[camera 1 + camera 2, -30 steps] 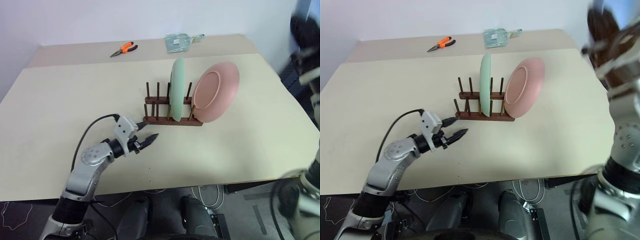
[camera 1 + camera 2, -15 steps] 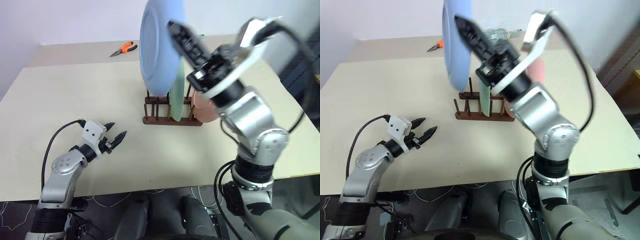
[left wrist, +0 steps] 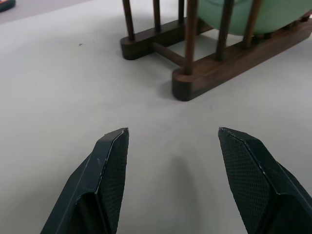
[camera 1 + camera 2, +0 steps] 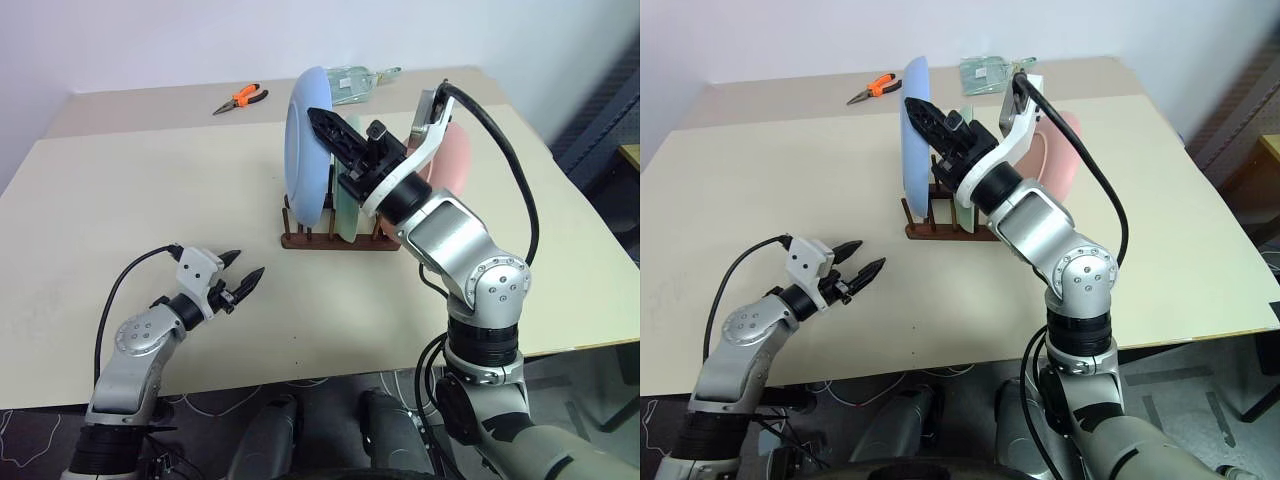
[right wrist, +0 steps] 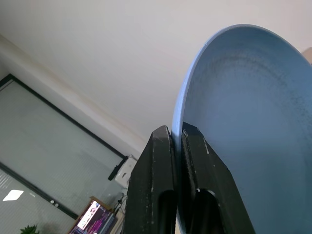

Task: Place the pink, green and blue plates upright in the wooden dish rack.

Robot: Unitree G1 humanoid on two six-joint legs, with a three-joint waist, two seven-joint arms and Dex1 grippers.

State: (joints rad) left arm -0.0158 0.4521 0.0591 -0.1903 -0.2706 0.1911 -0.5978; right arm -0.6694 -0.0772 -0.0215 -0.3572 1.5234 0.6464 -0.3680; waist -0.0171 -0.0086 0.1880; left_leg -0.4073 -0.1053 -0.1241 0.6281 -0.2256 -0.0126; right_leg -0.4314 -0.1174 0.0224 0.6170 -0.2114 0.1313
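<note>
Right gripper pinches the rim of the blue plate, holding it upright over the wooden dish rack; its forearm reaches in from four o'clock, fingers aimed toward ten o'clock. At three o'clock of the blue plate stands the green plate in the rack, and beyond it the pink plate. Left gripper hovers spread and empty above the table, at about seven o'clock of the rack, pointing toward it.

Light blue round plastic plate; mint green round plate; pale pink round plate; dark brown wooden peg rack; orange-handled pliers; beige tabletop.
</note>
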